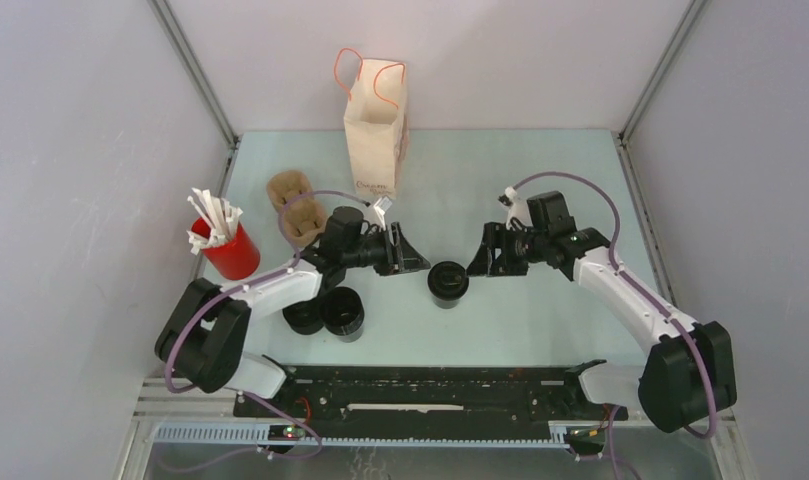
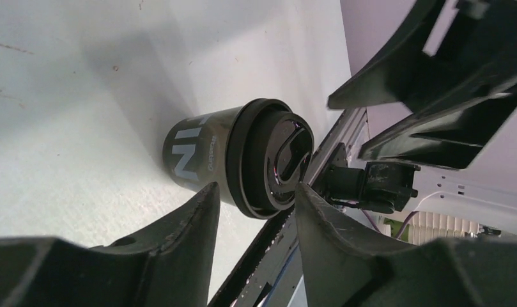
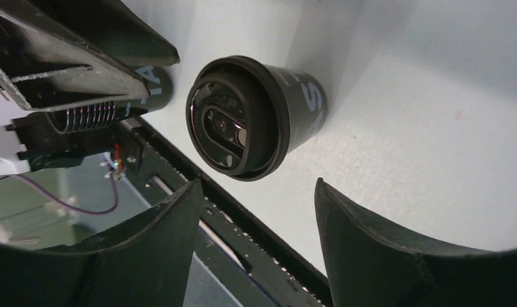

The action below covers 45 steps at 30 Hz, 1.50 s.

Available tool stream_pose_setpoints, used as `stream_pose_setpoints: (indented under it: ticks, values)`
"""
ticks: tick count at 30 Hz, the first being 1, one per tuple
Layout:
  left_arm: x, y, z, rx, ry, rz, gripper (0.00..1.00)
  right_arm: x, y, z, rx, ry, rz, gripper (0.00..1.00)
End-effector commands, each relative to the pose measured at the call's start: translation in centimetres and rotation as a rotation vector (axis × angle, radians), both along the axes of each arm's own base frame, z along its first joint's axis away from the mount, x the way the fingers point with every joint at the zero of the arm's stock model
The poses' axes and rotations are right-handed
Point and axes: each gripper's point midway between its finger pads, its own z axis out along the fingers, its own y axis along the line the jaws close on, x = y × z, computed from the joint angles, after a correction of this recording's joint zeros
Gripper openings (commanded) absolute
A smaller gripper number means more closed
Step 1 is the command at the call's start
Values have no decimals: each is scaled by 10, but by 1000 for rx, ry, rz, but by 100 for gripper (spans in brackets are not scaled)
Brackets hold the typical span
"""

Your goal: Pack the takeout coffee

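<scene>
One takeout coffee, a small black cup with a black lid, stands on the table between my two grippers. My left gripper is just left of it and my right gripper just right, both a little behind it. In the left wrist view the cup lies just beyond the left gripper, whose jaws are open with nothing between them. In the right wrist view the cup sits beyond the right gripper, which is open and empty. Two more black cups stand under the left arm.
A cream paper bag with orange handles stands upright at the back centre. The brown pulp cup carrier lies left of the left gripper. A red cup with white sticks is at the far left. A black rail runs along the near edge.
</scene>
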Motion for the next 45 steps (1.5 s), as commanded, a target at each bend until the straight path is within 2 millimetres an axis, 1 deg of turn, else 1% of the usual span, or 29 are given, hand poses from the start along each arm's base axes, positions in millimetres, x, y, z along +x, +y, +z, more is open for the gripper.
stream_pose_setpoints:
  ticks: [1, 4, 6, 8, 11, 14, 16, 21, 27, 32, 39, 45]
  values:
    - [10, -16, 22, -59, -49, -30, 50, 3, 17, 20, 254, 6, 55, 70]
    - [12, -16, 16, -44, -38, -24, 46, 5, 14, 13, 295, 35, 41, 64]
    - [11, -17, 12, -37, -29, -27, 45, 6, 13, 10, 307, 43, 40, 63]
    - [11, -18, 8, -29, -23, -27, 43, 7, 14, 6, 304, 54, 39, 64]
    - [10, -19, 4, -17, -20, -32, 42, 8, 16, 0, 304, 70, 41, 71]
    - [9, -20, 2, -9, -19, -35, 40, 8, 22, -5, 302, 84, 53, 74]
    - [10, -19, -1, 8, -18, -28, 39, 8, 26, -9, 298, 95, 59, 74]
    - [10, -16, -4, 23, -19, -23, 37, 8, 26, -20, 258, 110, 52, 73]
    - [9, -19, -8, 29, -9, -30, 36, 6, 32, -30, 216, 126, 67, 72]
    - [7, -22, -10, 32, -7, -40, 36, 8, 32, -34, 197, 128, 64, 72]
    - [7, -23, -16, 43, 6, -36, 35, 11, 32, -42, 177, 145, 46, 66]
    - [7, -20, -23, 61, 18, -26, 34, 14, 30, -53, 155, 173, 16, 60]
